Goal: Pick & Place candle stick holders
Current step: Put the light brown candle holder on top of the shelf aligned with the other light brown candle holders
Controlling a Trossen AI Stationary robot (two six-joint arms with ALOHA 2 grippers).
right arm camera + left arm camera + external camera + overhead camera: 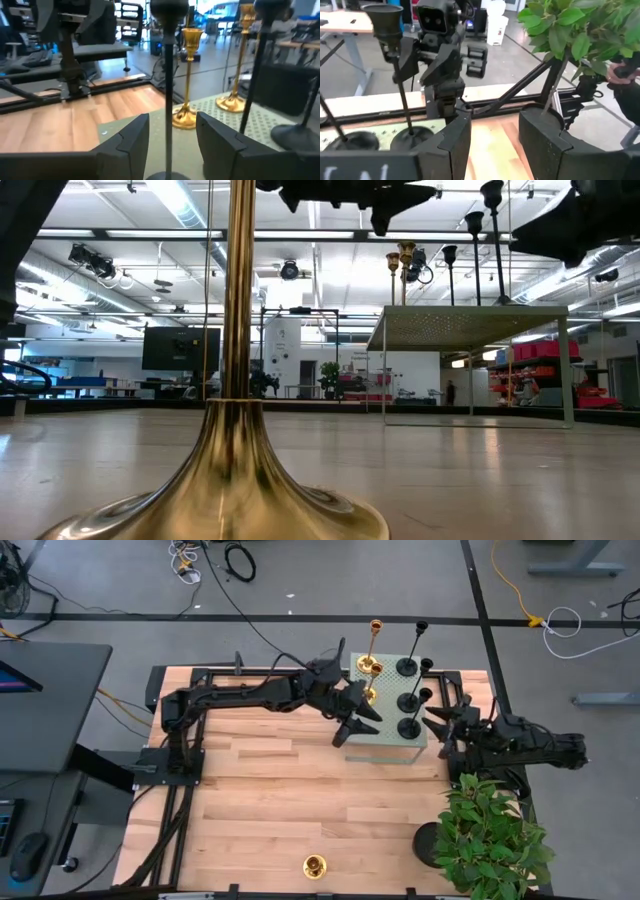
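Candlesticks (409, 698): five on green stand (388, 745), one gold (315, 865) near desk (270, 790) front edge; left hand (357, 728), right hand (436, 726) both spread, empty.

The left arm reached from its mount at the table's left side across toward the middle of the far half, elbow raised, forearm angled down to the right. The left gripper (356, 726) pointed down and to the right, its two dark fingers (451, 145) spread apart with nothing between them.

The right arm bent out past the table's right edge, its forearm reaching back leftward. The right gripper (436, 722) faced left, toward the other arm's wrist, which showed at the upper left in its camera. Its fingers (127, 142) stood parted, a thin black stem standing in the gap without either finger touching it.
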